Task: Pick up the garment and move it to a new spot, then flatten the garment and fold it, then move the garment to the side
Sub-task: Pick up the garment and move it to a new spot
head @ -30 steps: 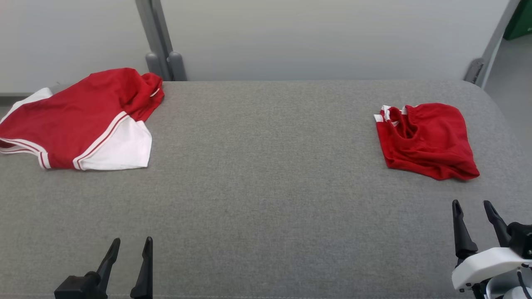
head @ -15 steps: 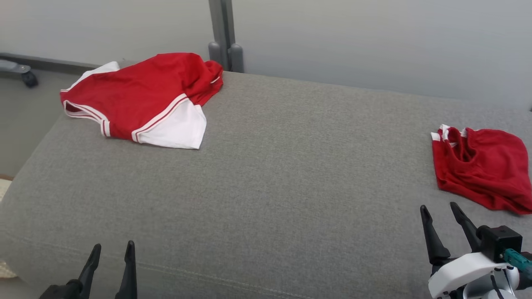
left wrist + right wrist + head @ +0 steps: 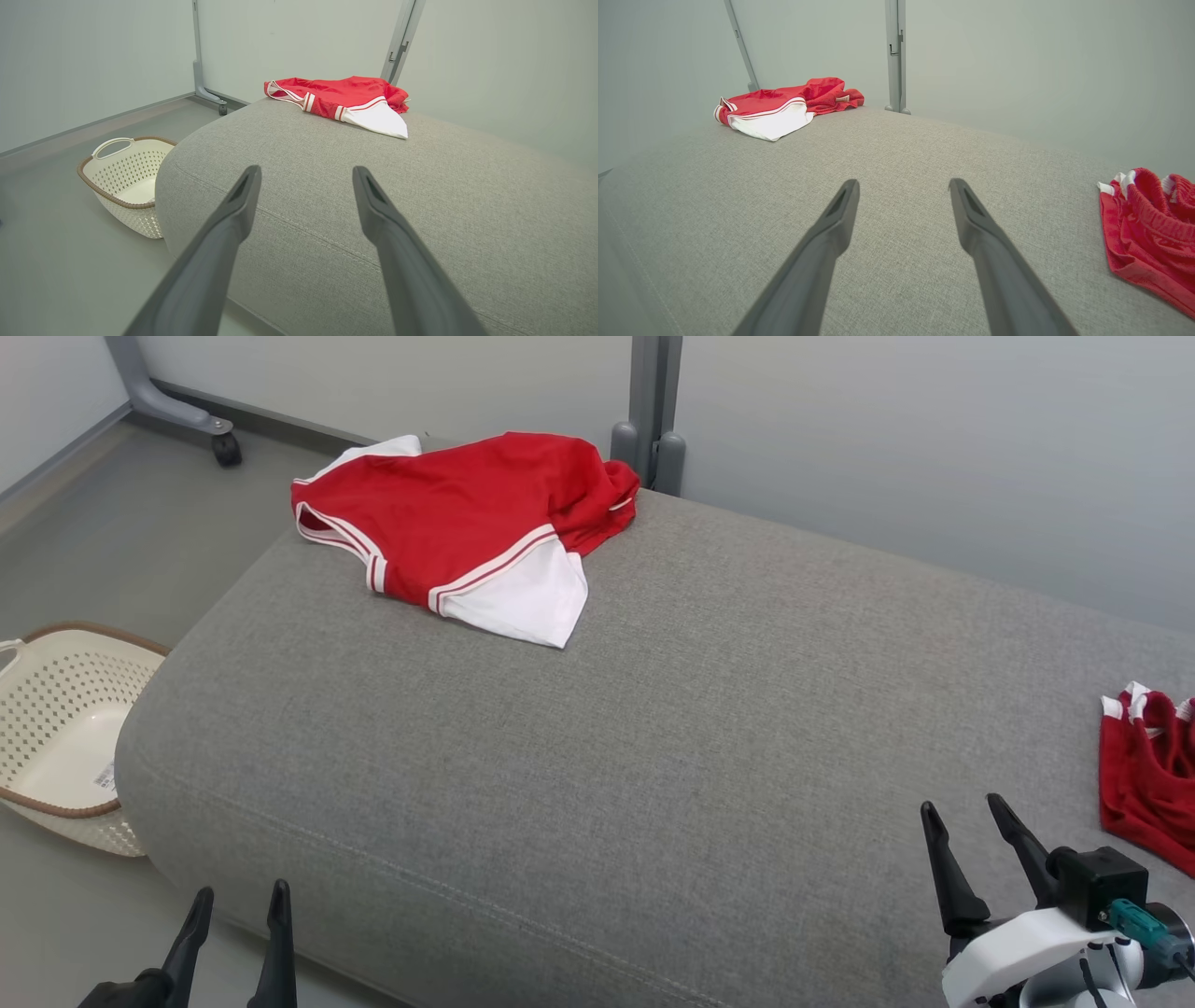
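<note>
At the far edge of the table lies the garment; the left pincer and right pincer, both wide and empty, could nudge it off.

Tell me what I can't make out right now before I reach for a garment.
- Small red garment: cut off by the right edge in head and right wrist views.
- Basket: cut by head view's left edge; label too small.
- Red-and-white garment: underside folds hidden by itself.
</note>
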You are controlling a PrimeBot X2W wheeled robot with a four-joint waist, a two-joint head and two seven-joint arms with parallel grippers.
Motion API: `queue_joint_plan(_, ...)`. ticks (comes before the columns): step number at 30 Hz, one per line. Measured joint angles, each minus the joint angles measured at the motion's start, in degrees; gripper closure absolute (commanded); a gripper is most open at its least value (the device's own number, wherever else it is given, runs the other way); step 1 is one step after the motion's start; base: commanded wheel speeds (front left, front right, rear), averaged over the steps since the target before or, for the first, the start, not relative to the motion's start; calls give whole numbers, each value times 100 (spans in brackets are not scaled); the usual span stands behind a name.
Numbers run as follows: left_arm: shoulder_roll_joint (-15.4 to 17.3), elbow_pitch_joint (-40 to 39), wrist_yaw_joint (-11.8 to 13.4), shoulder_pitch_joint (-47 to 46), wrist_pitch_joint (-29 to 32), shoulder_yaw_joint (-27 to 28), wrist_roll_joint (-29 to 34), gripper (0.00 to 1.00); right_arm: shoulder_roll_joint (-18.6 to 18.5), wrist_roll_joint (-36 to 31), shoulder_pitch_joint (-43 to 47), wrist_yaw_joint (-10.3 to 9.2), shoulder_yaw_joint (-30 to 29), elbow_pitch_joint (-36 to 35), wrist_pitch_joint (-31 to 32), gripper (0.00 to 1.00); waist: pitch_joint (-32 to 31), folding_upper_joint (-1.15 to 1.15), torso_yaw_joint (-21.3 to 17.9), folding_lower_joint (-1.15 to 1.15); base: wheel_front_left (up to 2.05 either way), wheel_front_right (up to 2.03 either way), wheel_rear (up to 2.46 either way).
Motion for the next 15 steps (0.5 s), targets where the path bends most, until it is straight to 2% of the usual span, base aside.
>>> queue_joint_plan(4,0,-7,-23,19,0,21,-1,0,18,-24,1,2,7,3,0,0,6,0,112,0,0,0,0)
queue_joint_plan(11,-7,-78,-53,49,0,111,-31,0,14,-65,1,25,-8,-12,0,0,114,0,85,0,0,0,0)
queue_joint_plan(15,-94,-145,-178,-5,0,220,-361,0,-43,-115,0,24,-46,-92,0,0,251,0,75,0,0,0,0)
